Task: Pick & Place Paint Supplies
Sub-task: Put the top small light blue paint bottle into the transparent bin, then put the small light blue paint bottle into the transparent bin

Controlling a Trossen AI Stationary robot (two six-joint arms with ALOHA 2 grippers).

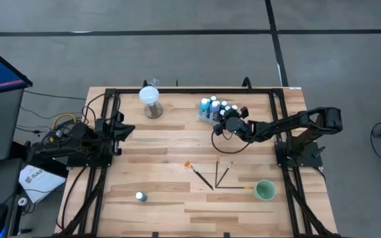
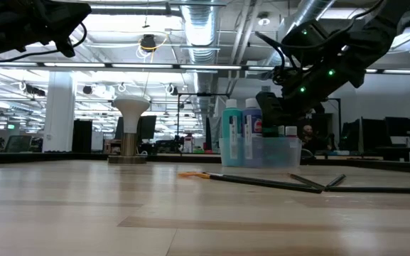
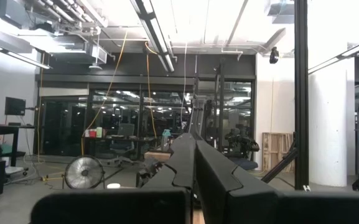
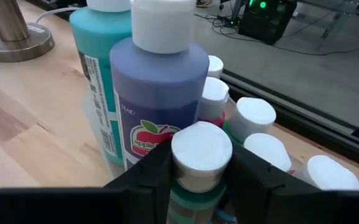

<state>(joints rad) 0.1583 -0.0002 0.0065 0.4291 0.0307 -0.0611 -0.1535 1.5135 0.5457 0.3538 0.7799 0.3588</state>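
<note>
Several white-capped paint bottles (image 1: 215,108) stand bunched in a clear tray (image 2: 276,153) at the far middle of the table, a tall teal one (image 4: 98,74) and a tall blue one (image 4: 160,87) among them. My right gripper (image 4: 201,168) hovers at the tray's near right side, shut on a small bottle. Several thin dark paintbrushes (image 1: 218,175), one of them orange-tipped (image 1: 189,165), lie flat on the table near the middle. A lone small bottle (image 1: 140,196) lies near the front edge. My left gripper (image 3: 195,168) waits shut at the left side, pointing out into the room. My right gripper pinches a small teal bottle between its two fingers, just under its white cap (image 4: 201,149). The fingers come slanting down from the table's right. The bottle stands upright among the other bottles; the fingers hide its lower part, so whether it rests in the tray cannot be told.
A white globe on a round metal base (image 1: 150,99) stands left of the tray. A green cup (image 1: 264,191) sits near the front right, beside the brushes. Black frame rails (image 1: 111,132) run along both table sides.
</note>
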